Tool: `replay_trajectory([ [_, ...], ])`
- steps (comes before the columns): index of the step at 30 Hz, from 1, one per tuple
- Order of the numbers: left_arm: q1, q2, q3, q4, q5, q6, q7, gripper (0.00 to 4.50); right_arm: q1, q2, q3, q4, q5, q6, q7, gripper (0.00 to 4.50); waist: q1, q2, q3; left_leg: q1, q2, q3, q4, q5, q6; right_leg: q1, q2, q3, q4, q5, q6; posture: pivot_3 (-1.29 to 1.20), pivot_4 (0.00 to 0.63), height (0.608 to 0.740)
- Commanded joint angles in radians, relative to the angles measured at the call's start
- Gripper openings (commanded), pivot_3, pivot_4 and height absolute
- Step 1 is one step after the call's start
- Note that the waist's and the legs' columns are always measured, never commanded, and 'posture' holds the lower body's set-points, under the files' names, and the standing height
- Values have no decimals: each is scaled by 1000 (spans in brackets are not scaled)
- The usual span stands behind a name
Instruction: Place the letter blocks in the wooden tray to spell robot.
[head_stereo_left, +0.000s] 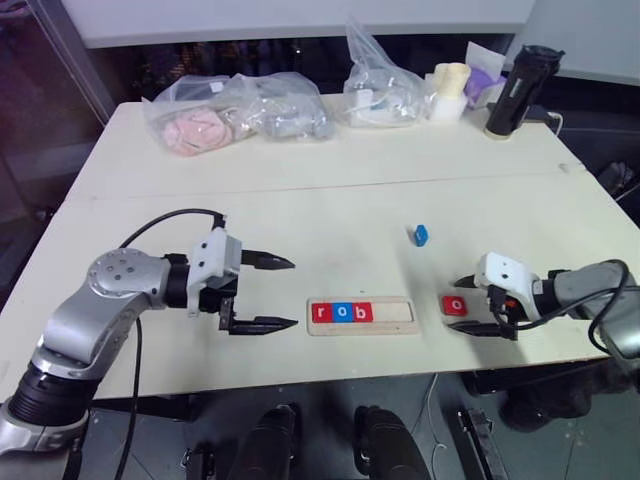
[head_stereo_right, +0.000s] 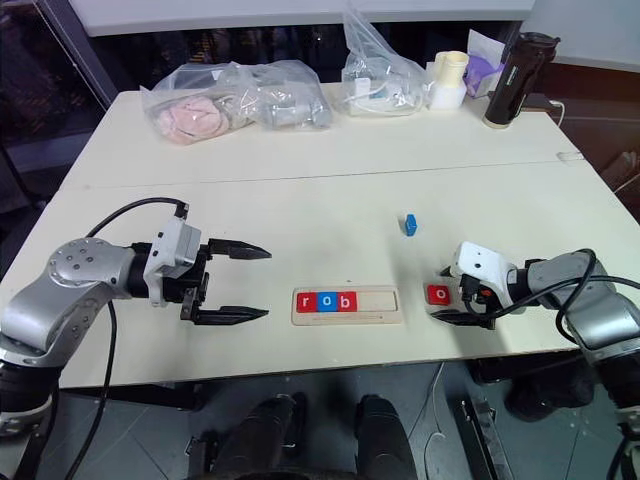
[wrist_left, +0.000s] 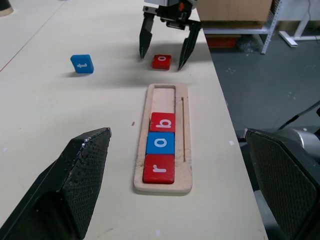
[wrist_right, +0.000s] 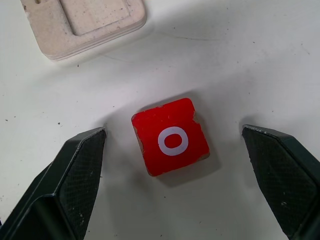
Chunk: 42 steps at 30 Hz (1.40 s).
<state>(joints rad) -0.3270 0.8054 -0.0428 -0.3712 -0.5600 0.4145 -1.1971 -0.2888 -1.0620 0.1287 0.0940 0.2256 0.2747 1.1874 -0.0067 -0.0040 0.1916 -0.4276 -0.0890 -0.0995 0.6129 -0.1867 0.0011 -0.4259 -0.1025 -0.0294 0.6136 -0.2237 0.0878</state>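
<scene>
Tray (head_stereo_left: 365, 316): pale wood, flat on the table (head_stereo_left: 330, 190) near its front edge, between the two hands.
Blocks in tray: red r (wrist_left: 159, 168), blue o (wrist_left: 160, 142), red b (wrist_left: 162, 122), touching in a row from the tray's left end; the right part of the groove is bare.
Red o block (wrist_right: 170, 136): flat on the table just right of the tray, letter up, between the right hand's fingers but touching neither.
Blue t block (head_stereo_left: 421, 235): on the table beyond the tray's right end, well apart from it, tilted.
Left hand (head_stereo_left: 268, 293): open, holding nothing, left of the tray, fingers pointing toward it.
Right hand (head_stereo_left: 480, 304): open, fingers spread to either side of the red o block, tips low at the table.
Table's far edge: plastic bags (head_stereo_left: 240, 108), a black bottle (head_stereo_left: 521, 88).
</scene>
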Motion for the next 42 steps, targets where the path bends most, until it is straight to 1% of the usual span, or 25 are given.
replay_trajectory([
  [1,-4,13,28,-34,-13,-4,-4,4500,-11,14,-15,22,-19,-16,14,4427,0,0,0,0,0,0,0,0,0,0,0,0,0,0,0,0,150,738],
  [3,-2,14,27,-37,-12,-3,-2,4500,-8,16,-17,24,-24,-14,20,4427,0,0,0,0,0,0,0,0,0,0,0,0,0,0,0,0,150,738],
  [4,-2,14,27,-38,-12,-3,-2,4500,-8,16,-18,24,-27,-13,23,3891,0,0,0,0,0,0,0,0,0,0,0,0,0,0,0,0,150,738],
  [5,-2,14,27,-39,-12,-3,-2,4500,-6,15,-19,22,-32,-15,24,3654,0,0,0,0,0,0,0,0,0,0,0,0,1,0,0,0,150,738],
  [10,0,13,24,-39,-8,-5,-1,4500,-7,13,-43,-31,-23,4,22,1190,0,0,0,0,0,0,1,0,0,0,0,0,1,0,0,0,150,738],
  [11,1,13,24,-40,-8,-5,-1,4500,-6,11,-47,-46,-26,4,20,1127,0,0,0,0,0,0,1,0,0,0,0,0,1,0,0,0,150,738],
  [15,1,12,23,-40,-10,-3,-1,4500,-29,15,-48,-110,-48,34,-16,1127,-1,0,0,0,0,0,0,0,0,0,0,0,1,0,0,0,150,738],
  [17,2,12,24,-43,-13,0,-1,4500,-42,18,-54,-187,-14,89,-6,1127,-1,0,0,0,0,0,0,0,0,0,0,0,1,0,0,0,150,738],
  [19,2,9,20,-42,-12,-2,-1,4500,-75,45,-33,-316,28,181,-11,1127,-4,0,0,0,0,0,0,0,0,0,0,0,1,0,0,0,150,738],
  [22,0,4,16,-47,-15,3,3,4500,-92,84,9,-407,21,240,-32,1127,-2,0,0,0,1,0,0,0,0,-1,1,1,2,0,0,0,150,738],
  [29,4,3,17,-60,-15,10,8,4500,-122,148,84,-431,-19,282,-70,1127,20,0,0,0,-1,0,1,0,0,0,0,1,1,0,0,0,150,738],
  [34,9,8,19,-66,-9,9,11,4500,-119,153,115,-430,-38,283,-68,1127,19,0,0,0,0,0,1,0,0,0,0,1,1,0,0,0,150,738],
  [42,12,8,21,-67,-7,7,17,4500,-98,137,128,-441,-49,273,-53,1127,19,0,0,0,0,0,1,0,0,0,0,1,1,0,0,0,150,738],
])
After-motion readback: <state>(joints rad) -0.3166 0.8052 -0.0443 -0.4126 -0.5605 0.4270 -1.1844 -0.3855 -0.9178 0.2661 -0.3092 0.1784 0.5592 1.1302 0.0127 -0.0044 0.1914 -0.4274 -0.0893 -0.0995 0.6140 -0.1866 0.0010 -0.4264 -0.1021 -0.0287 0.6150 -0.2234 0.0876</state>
